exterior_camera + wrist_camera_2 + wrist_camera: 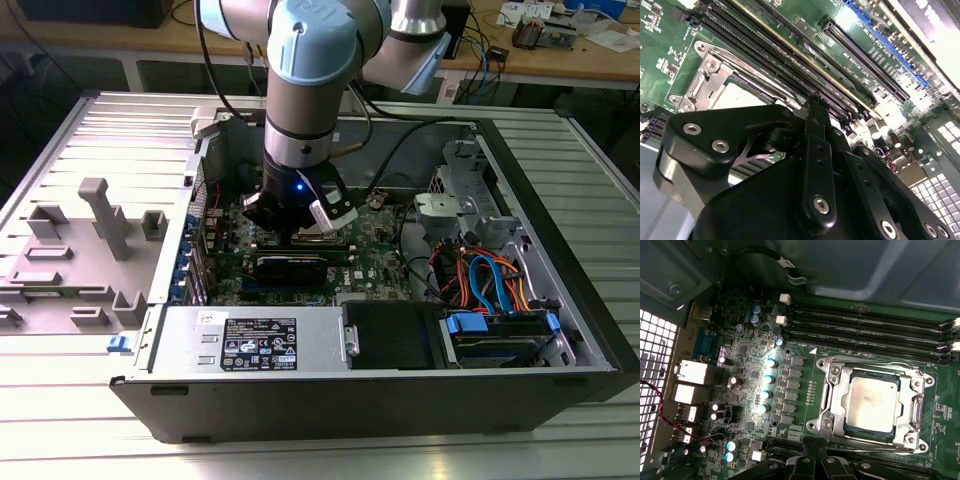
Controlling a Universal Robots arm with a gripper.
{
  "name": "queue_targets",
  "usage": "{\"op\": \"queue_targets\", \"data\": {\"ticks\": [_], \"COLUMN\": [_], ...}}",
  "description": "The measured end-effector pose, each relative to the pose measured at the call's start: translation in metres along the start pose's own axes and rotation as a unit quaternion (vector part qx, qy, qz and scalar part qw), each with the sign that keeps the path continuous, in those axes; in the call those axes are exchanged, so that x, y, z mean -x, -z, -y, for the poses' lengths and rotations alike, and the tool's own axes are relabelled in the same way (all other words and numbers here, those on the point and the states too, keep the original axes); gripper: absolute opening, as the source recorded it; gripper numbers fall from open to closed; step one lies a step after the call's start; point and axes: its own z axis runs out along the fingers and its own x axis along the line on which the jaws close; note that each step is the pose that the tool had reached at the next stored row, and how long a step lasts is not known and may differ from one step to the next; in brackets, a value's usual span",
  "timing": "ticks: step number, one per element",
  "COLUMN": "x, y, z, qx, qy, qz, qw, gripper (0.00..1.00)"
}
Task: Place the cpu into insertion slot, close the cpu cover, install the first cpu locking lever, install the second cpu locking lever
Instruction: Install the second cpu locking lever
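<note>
I see the open case [560, 300] lying on the ribbed desk [60, 440], with grey plastic fixtures [105, 215] on the removed panel at the exterior view's left. Moving right, the arm [305, 90] reaches down into the case, and its end effector [300, 225] hangs low over the green board [385, 260], just above the socket area; its fingers are together with nothing between them, though I cannot tell from any view whether they touch anything. Further right in the exterior view sit the drive bay with blue and orange cables [490, 285]. In the first wrist view, rear ports [692, 372] and a column of capacitors [769, 377] come first, then the slot [822, 422] beside the long black memory slots [865, 332]. The cpu [871, 401] lies flat in the slot, silver top up. The cover [874, 374] is down around it, its frame bordering the chip on all sides. In the second wrist view the black linkage of the end effector [812, 112] stands close above the slot [707, 70], with the pale cpu [737, 97] partly hidden behind it.
</note>
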Motion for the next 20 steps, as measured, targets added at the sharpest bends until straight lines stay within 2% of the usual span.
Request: {"op": "queue_targets", "data": {"ticks": [4,7,16,20], "x": [-0.0016,-0.0014,-0.0009,-0.0010], "y": [-0.0020,-0.0050,-0.0084,-0.0115], "z": [-0.0009,-0.0013,-0.0046,-0.0048], "qx": [0.0017,0.0065,0.0101,0.0134], "qy": [0.000,0.001,0.001,0.001], "qz": [0.0003,0.0010,0.0015,0.0018], "qw": [1.00000,0.99998,0.99995,0.99991], "gripper": [0.11,0.11,0.11,0.11]}}
